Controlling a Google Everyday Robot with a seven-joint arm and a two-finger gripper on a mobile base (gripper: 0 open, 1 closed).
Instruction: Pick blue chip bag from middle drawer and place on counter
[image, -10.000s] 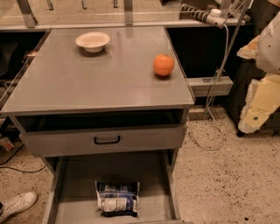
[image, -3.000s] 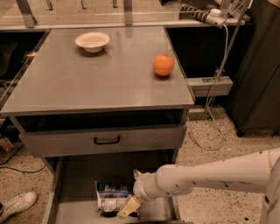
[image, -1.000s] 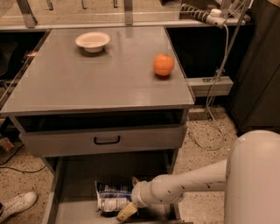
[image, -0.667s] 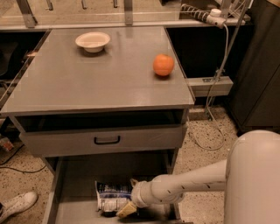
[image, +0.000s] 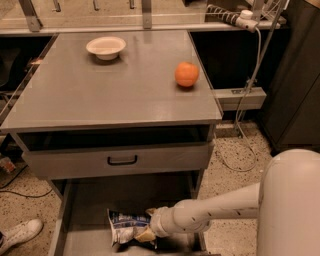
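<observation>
The blue chip bag (image: 124, 226) lies crumpled on the floor of the open middle drawer (image: 87, 212), at the bottom of the view. My gripper (image: 146, 229) is down in the drawer, right at the bag's right edge and touching it. My white arm (image: 220, 210) reaches in from the lower right. The bag rests on the drawer floor. The grey counter (image: 120, 87) spreads above the drawers.
A white bowl (image: 106, 47) stands at the counter's back left and an orange fruit (image: 186, 74) near its right edge. A shut grey drawer front with a black handle (image: 122, 160) sits above the open drawer. A shoe (image: 17, 234) lies on the floor at left. Cables hang at right.
My arm has come from the right side down into the drawer to the bag's right edge. Over the last second it has hardly moved, and the bag lies where it was.
</observation>
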